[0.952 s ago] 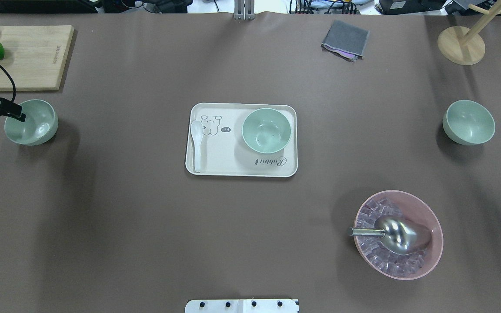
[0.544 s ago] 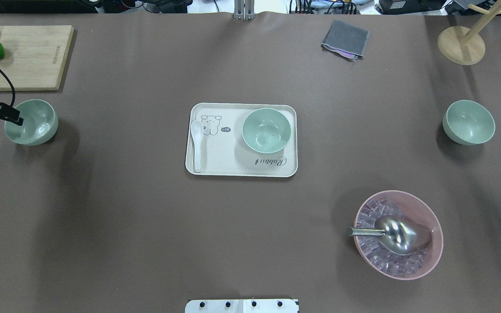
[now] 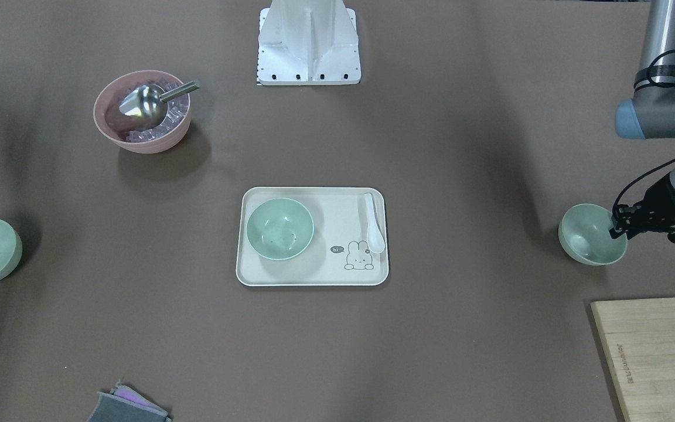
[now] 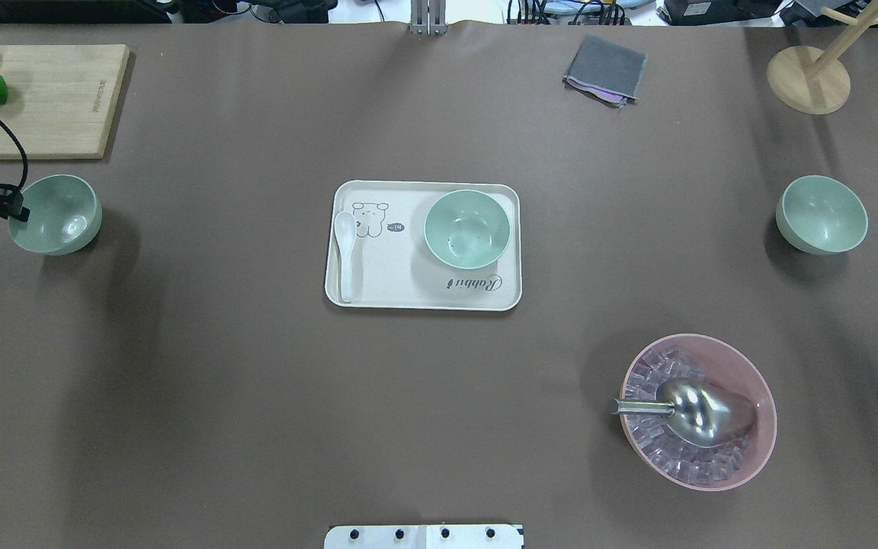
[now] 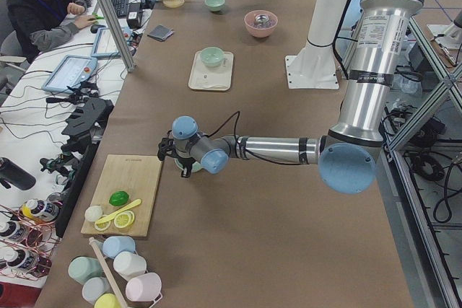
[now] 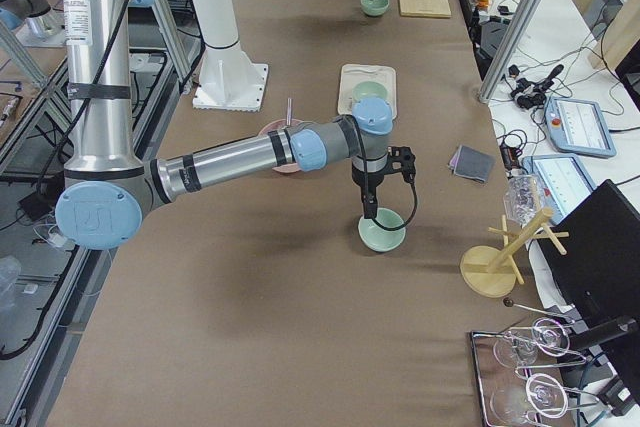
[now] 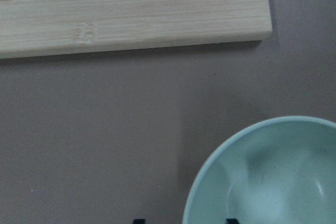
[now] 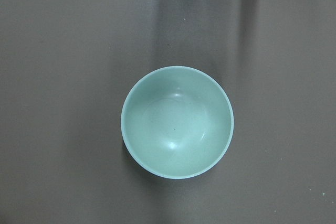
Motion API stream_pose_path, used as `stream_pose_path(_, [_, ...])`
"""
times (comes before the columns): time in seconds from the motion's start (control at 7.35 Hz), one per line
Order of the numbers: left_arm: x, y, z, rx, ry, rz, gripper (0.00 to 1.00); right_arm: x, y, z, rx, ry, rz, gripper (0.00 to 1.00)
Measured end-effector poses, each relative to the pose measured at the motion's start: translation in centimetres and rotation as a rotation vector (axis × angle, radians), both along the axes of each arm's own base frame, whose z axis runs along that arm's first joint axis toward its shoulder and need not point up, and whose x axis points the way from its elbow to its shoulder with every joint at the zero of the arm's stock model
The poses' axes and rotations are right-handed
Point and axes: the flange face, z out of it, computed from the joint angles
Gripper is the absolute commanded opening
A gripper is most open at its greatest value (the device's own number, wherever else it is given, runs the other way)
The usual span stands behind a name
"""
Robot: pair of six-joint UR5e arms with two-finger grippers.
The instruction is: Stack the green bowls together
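The middle bowl (image 4: 467, 229) sits on a tray (image 4: 386, 278); the left bowl (image 4: 58, 215) and right bowl (image 4: 822, 214) stand far aside. All are pale green, upright, empty.

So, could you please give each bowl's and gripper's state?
Centre mint-green bowl: upright, empty, on cream tray.
Left mint-green bowl: upright, empty.
Right mint-green bowl: upright, empty.
Left gripper: open astride left bowl's rim.
Right gripper: empty; cannot tell whether open or closed.
Round pink bowl: holds metal scoop.

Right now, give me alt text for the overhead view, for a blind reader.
Three small pale mint-green bowls sit apart on a brown table: the left bowl at the left gripper, the middle bowl on a cream tray, the right bowl untouched. A pink bowl holds a metal scoop.
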Motion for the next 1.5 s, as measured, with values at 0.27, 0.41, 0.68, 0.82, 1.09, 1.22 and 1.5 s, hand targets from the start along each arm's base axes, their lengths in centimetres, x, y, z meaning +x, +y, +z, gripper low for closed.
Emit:
stream_pose_path(0.27, [0.2, 0.0, -0.8, 0.002, 0.017, 0.009, 0.00, 0.0, 0.0, 0.0, 0.000, 0.000, 0.000, 1.00])
stream_pose_path(0.41, [0.4, 0.0, -1.8, -0.004, 0.052, 0.029, 0.00, 0.0, 0.0, 0.0, -0.001, 0.000, 0.000, 1.00])
stream_pose_path(0.68, [0.3, 0.1, -4.7, 0.006, 0.107, 0.046, 0.00, 0.0, 0.0, 0.0, 0.000, 0.000, 0.000, 1.00])
stream_pose_path(0.82, [0.2, 0.1, -6.9, 0.018, 0.117, 0.043, 0.00, 0.0, 0.0, -0.1, 0.002, -0.001, 0.000, 1.00])
stream_pose_path(1.09, [0.1, 0.6, -13.1, -0.022, 0.130, -0.019, 0.00, 0.0, 0.0, -0.3, 0.006, -0.002, 0.000, 1.00])
stream_pose_path(1.22, [0.5, 0.7, -16.6, -0.051, 0.139, -0.060, 0.00, 0.0, 0.1, -0.3, 0.007, -0.002, 0.000, 1.00])
stream_pose_path(1.5, [3.5, 1.6, -23.4, -0.121, 0.154, -0.091, 0.00, 0.0, 0.1, -0.3, 0.006, -0.001, 0.000, 1.00])
